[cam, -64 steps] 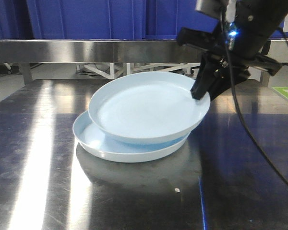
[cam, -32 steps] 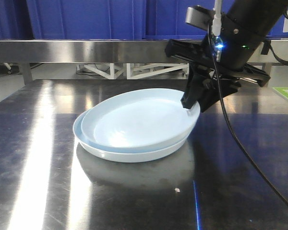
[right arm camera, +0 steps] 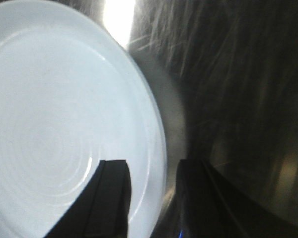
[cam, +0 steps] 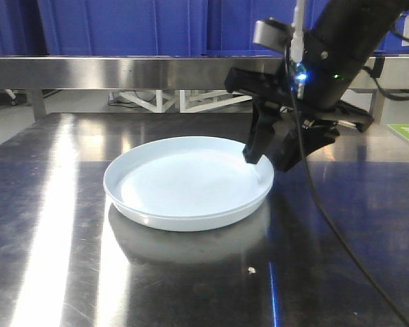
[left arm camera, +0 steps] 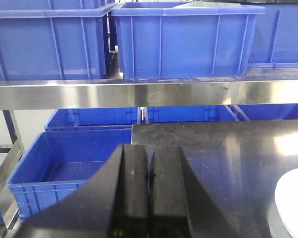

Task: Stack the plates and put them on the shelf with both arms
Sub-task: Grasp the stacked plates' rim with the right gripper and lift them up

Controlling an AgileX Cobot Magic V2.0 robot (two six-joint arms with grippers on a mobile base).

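Two plates [cam: 187, 184] lie nested on the dark steel table [cam: 61, 225], the upper one sunk so far into the lower that they show almost a single outline. They sit level near the middle of the table with the open side up and the low rim turned upward. Being round, they have no long axis.

The right arm [cam: 341, 48] slants down from the upper right of the front view toward the right edge of the plates, with a small blue light glowing on its wrist and a black cable [cam: 313, 197] hanging below it. The right tool [right arm camera: 153, 198] straddles the rim. One of its fingers [right arm camera: 111, 198] is over the pale inside of the plate and the other is outside, above the table. The rim runs through the gap, and the jaws are spread wider than the rim rather than pinched on it.

The left tool [left arm camera: 149, 148] is held level, well to the side of the plates, whose edge just shows at the lower right of its view. It points at the shelf [left arm camera: 139, 94], where blue crates [left arm camera: 184, 39] stand above the front rail and more sit below it. Its jaws are pressed together with nothing between them.
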